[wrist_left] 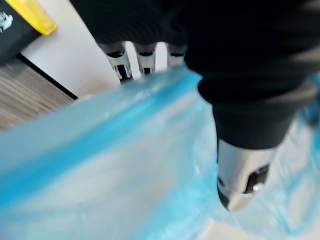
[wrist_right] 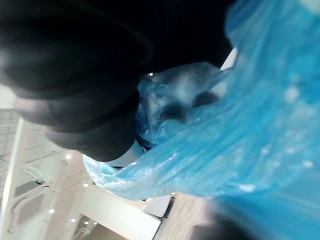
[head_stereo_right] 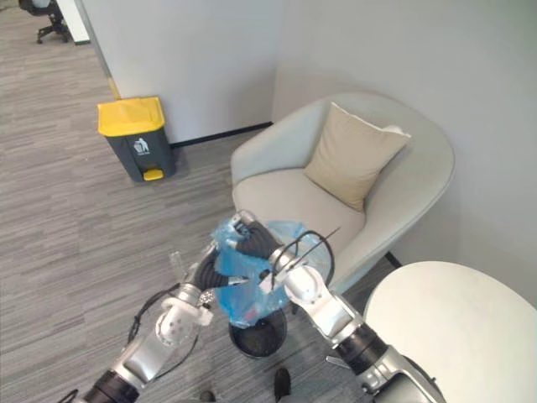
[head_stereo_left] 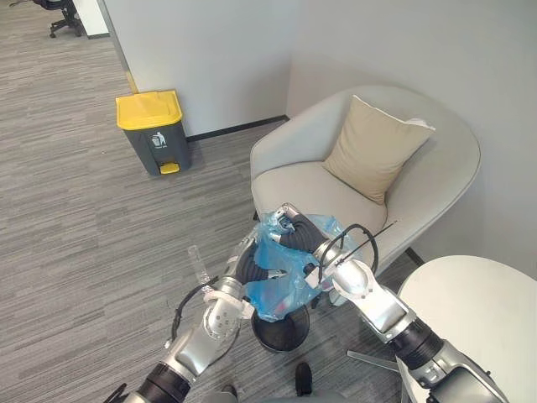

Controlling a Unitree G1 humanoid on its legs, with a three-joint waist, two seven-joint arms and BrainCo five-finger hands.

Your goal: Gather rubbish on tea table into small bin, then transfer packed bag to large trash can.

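The left robot hand (head_stereo_left: 250, 267) is pressed into the near side of a crumpled translucent blue plastic bag (head_stereo_left: 281, 284). In its wrist view the bag's blue rim runs across the hand, and I cannot tell whether the hand is closed on the plastic. The right robot hand (head_stereo_left: 300, 233) is at the top of the same bag, its dark ribbed cover half wrapped in the film. This hand is closed.

The bag hangs between the two hands, its lower end just over the mouth of a small round black bin (head_stereo_left: 281, 333) that stands on the grey striped carpet floor (head_stereo_left: 67, 218).

Just behind the bag is a light grey tub armchair (head_stereo_left: 294, 180) with a beige square cushion (head_stereo_left: 373, 147) leaning on its back. A round white table (head_stereo_left: 474, 302) is on the robot's right. Well apart, against the white wall, stands a large dark grey pedal trash can with a yellow lid (head_stereo_left: 153, 134), its lid closed.
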